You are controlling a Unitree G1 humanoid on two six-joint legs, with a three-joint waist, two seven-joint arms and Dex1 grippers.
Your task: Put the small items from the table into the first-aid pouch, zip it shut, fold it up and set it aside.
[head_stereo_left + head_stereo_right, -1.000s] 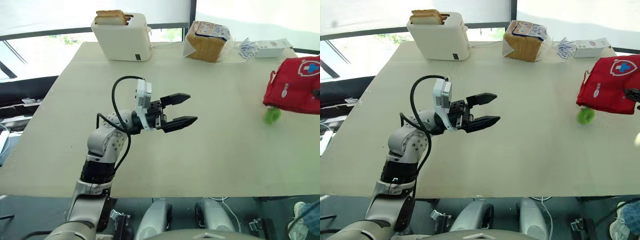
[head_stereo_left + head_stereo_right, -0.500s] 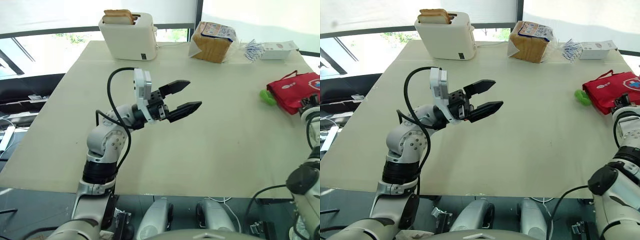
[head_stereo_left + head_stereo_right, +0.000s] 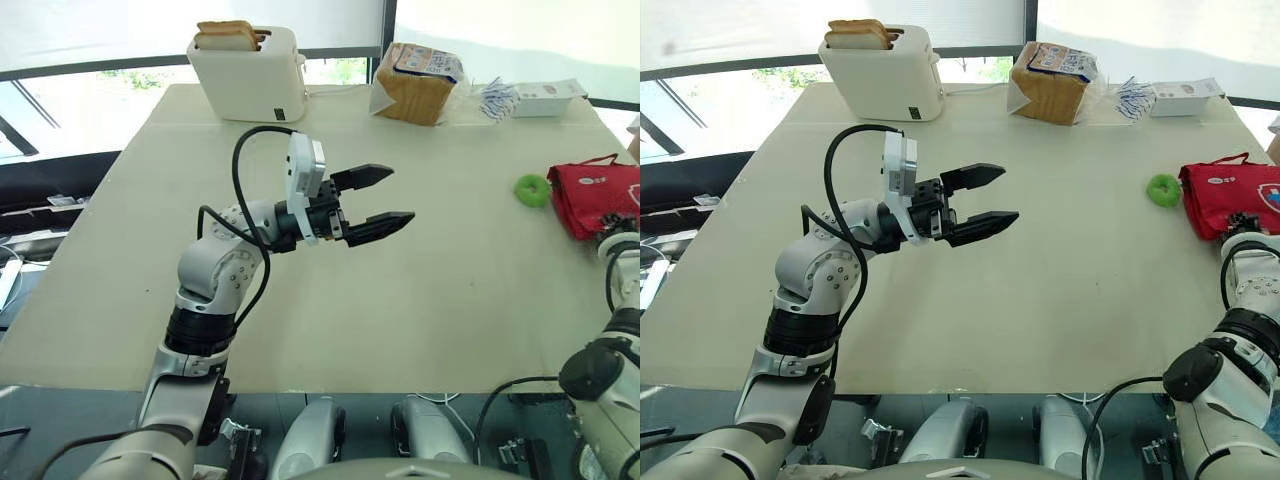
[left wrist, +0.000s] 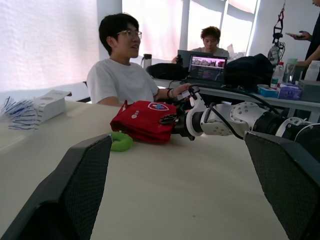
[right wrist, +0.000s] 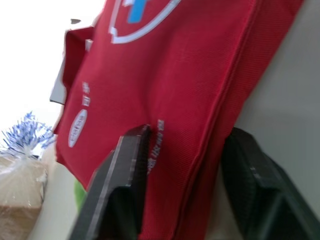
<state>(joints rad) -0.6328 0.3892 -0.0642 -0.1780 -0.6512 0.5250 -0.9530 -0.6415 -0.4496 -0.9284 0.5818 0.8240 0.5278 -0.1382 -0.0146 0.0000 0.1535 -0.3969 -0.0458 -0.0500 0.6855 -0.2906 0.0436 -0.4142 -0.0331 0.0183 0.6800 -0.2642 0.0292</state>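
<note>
Left gripper (image 3: 397, 195) above table (image 3: 440, 300) centre, fingers spread wide, empty. Small green ring (image 3: 1161, 189) toward table's 3 o'clock, just beside pouch's 9 o'clock side. Red first-aid pouch (image 3: 598, 188) flat at 3 o'clock edge; right gripper (image 5: 187, 134) opening around its 6 o'clock edge.

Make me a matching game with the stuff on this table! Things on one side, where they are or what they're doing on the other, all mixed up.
Things:
1. toaster
2. green ring
3. first-aid pouch
4. left gripper

Places or states:
A. open, over the middle of the table
B. between the right gripper's fingers
C. at the far edge, with bread slices in its slots
D. lying just left of the first-aid pouch

Pairs: 1-C, 2-D, 3-B, 4-A
</note>
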